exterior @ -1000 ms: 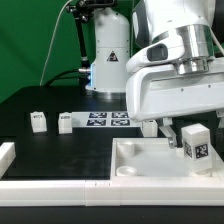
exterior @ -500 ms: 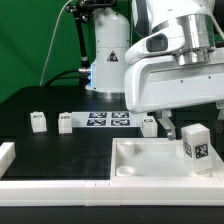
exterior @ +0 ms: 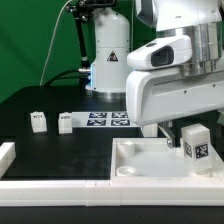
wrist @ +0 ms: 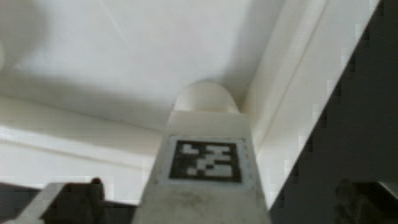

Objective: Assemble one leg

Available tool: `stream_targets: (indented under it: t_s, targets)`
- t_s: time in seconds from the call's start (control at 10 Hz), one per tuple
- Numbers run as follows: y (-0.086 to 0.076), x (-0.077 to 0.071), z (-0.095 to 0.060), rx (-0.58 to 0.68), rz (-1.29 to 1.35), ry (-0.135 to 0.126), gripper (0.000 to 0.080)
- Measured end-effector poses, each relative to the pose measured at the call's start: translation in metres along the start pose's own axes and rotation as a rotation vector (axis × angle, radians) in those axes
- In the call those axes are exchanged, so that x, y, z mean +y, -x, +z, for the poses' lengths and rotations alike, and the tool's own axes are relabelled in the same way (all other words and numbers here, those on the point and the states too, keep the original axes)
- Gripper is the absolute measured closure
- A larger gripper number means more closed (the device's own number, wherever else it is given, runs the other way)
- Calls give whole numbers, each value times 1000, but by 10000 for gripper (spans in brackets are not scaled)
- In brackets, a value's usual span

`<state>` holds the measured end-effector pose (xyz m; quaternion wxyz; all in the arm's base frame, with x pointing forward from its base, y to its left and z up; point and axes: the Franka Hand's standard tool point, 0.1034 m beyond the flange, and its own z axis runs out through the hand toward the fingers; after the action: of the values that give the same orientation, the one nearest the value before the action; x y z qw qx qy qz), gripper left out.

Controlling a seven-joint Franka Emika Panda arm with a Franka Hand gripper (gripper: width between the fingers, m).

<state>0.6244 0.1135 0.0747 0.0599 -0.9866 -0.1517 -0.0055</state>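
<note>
A leg [exterior: 195, 142], a small white post with a black-and-white tag, stands upright in the near right corner of the big white tray [exterior: 140, 165]. My gripper [exterior: 176, 127] hangs just above and behind it. In the wrist view the leg [wrist: 210, 150] runs up between my two fingers, one dark fingertip [wrist: 68, 203] on each side with a gap to the post. The gripper [wrist: 222, 208] is open around the leg, not touching it. The tray wall and its round corner socket show behind the post.
Two more small legs [exterior: 38, 121] [exterior: 65, 122] lie on the black table at the exterior view's left. The marker board [exterior: 108, 120] lies beside them, with another small white block [exterior: 148, 124] at its right end. A white part [exterior: 6, 153] sits at the left edge.
My gripper body has turned. The leg in the tray has not moved.
</note>
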Motion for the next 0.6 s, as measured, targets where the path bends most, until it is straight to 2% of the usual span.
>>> stream_targets:
  t_s: [0.1, 0.4, 0.6]
  targets:
    - [-3, 0, -2, -41, 1, -13, 150]
    - [-11, 2, -6, -13, 1, -7, 150]
    - [-10, 1, -6, -14, 1, -7, 409]
